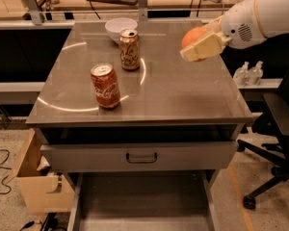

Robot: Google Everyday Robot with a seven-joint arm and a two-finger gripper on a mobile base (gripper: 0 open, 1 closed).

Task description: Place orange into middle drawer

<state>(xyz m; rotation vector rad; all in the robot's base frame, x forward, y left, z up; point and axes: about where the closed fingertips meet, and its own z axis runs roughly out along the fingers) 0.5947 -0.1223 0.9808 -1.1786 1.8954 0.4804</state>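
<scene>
My gripper (198,43) is shut on the orange (191,34), a round plain fruit. It holds the orange in the air above the right rear part of the cabinet top (183,90). One cream finger (205,45) covers the orange's lower right side. The white arm comes in from the upper right. The middle drawer (142,201) is pulled out at the bottom of the view, showing a flat grey floor and low side walls with nothing in it. It lies well below and in front of the gripper.
A red cola can (105,85) and an orange-brown soda can (129,49) stand on the cabinet top, with a white bowl (121,28) behind them. A shut drawer with a dark loop handle (141,157) sits above the open one. A cardboard box (36,182) stands at left, an office chair (274,143) at right.
</scene>
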